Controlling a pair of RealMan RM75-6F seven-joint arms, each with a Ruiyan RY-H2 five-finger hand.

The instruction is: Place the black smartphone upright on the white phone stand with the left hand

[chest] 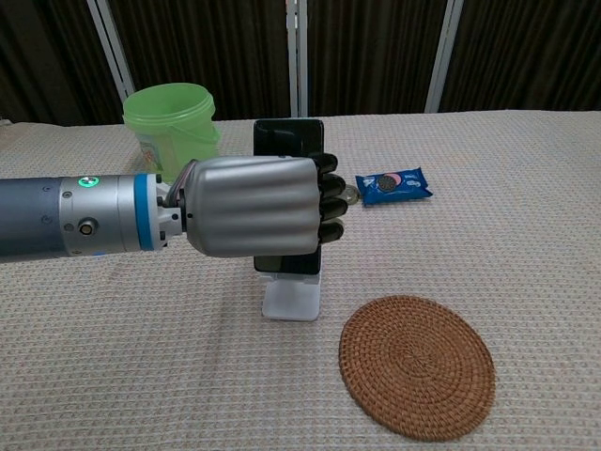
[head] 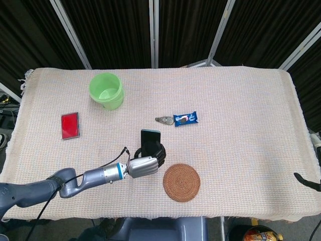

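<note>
The cloth-covered table carries everything, and I work near the middle of its front edge. My left hand is wrapped around the black smartphone, fingers curled over one long edge, holding it upright with its top edge showing above my knuckles. Its lower end sits right at the white phone stand; from the chest view it looks to be touching the cradle, but my hand hides whether it is fully seated. My right hand shows partly at the right edge of the head view.

Largest of the rest is the green bucket toward the far left corner, then the woven coaster just right of the stand by the front edge, the red card toward the left edge, the blue snack packet near the middle, and a small grey correction tape touching its left end.

I judge the phone to be stiff, smooth and moderately heavy, with a glass face that would slip under a loose grip and crack if dropped. Holding it by the long edges suits it. The stand looks light, so pressing sideways could tip it.
</note>
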